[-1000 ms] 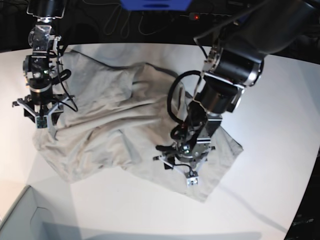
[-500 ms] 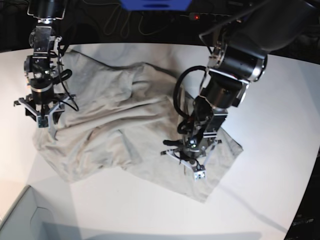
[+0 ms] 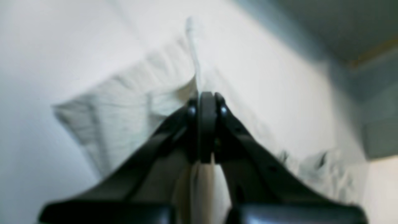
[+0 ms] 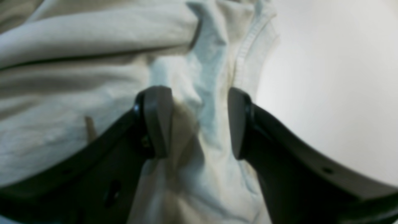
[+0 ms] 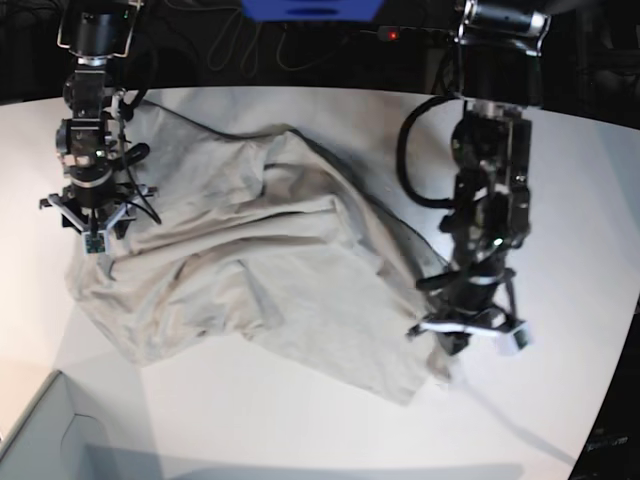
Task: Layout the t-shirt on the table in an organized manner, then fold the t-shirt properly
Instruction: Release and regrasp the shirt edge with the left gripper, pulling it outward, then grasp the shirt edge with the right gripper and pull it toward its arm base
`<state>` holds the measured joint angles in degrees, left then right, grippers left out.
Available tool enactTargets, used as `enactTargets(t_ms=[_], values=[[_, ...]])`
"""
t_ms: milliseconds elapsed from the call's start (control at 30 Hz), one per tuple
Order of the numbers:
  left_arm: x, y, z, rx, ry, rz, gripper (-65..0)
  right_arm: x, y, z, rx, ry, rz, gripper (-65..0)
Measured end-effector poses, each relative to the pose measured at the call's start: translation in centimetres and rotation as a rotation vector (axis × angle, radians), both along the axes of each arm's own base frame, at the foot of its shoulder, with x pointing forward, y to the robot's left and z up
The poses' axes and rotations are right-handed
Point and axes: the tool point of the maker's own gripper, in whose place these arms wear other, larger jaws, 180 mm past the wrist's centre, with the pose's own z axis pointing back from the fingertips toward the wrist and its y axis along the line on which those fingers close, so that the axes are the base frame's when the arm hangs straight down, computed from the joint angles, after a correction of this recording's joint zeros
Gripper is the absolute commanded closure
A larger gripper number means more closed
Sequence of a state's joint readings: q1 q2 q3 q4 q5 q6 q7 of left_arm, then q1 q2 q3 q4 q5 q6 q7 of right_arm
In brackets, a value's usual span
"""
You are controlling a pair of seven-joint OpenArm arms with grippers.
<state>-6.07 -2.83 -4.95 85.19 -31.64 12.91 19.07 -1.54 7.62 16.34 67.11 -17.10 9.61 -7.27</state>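
The beige-grey t-shirt (image 5: 250, 260) lies crumpled across the white table (image 5: 300, 420). In the base view my left gripper (image 5: 450, 345) is raised at the shirt's right corner. The left wrist view shows its jaws pressed together on a thin ridge of t-shirt (image 3: 130, 102) cloth, the left gripper (image 3: 206, 96) shut on it. My right gripper (image 5: 92, 232) hangs over the shirt's left edge. In the right wrist view the right gripper (image 4: 197, 121) is open, with a bunched fold of t-shirt (image 4: 77, 62) between its fingers (image 4: 157, 121) near a stitched hem.
A grey box corner (image 5: 40, 440) sits at the table's near left. Black cables run along the dark back edge (image 5: 250, 50). Bare white table (image 4: 326, 77) lies to the right of the stitched hem.
My left gripper has shut on the shirt and swung right with its arm more upright, drawing the shirt's right corner along. The right gripper shifted slightly lower.
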Motion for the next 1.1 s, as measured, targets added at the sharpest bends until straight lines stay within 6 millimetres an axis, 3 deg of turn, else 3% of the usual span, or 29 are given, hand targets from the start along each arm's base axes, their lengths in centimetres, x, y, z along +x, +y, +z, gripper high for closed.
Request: enactTargets(t_ms=[67, 200, 267, 400, 500, 600, 700, 900, 967, 1100], values=[[-2.8, 4.0, 0.2, -0.02, -0.012, 0.103, 0.0, -0.1, -0.4, 0.0, -0.009, 0.006, 0.003, -29.4], [-10.2, 10.4, -1.8, -0.057, 0.055, 0.286, 0.0, 0.1, -0.5, 0.1, -0.013, 0.006, 0.0, -29.4], [-12.6, 11.0, -2.8, -0.085, 0.085, 0.313, 0.0, 0.7, -0.4, 0.5, -0.008, -0.013, 0.001, -29.4], [-16.1, 10.3, -5.7, -0.161, 0.173, 0.315, 0.0, 1.0, -0.3, 1.8, -0.02, -0.04, 0.002, -29.4], [-18.1, 10.0, -7.9, -0.18, 0.244, 0.325, 0.0, 0.3, -0.5, 4.6, -0.067, -0.101, 0.019, -29.4], [-18.4, 10.0, -8.8, -0.194, 0.265, 0.332, 0.0, -1.1, 1.0, 7.6, -0.088, -0.17, 0.04, -29.4], [-18.0, 10.1, -9.2, -0.203, 0.264, 0.333, 0.0, -3.1, 3.7, 8.4, -0.051, -0.195, 0.064, -29.4], [-18.0, 10.6, -9.3, -0.19, 0.271, 0.339, -0.1, -5.8, 10.9, 5.1, 0.103, -0.076, 0.26, -29.4], [-17.5, 10.5, -9.0, -0.194, 0.258, 0.337, -0.1, -6.2, 11.8, 3.9, 0.137, -0.037, 0.284, -29.4], [-17.6, 10.5, -9.1, -0.193, 0.261, 0.337, -0.1, -7.9, 11.5, 1.1, 0.146, 0.096, 0.257, -29.5]])
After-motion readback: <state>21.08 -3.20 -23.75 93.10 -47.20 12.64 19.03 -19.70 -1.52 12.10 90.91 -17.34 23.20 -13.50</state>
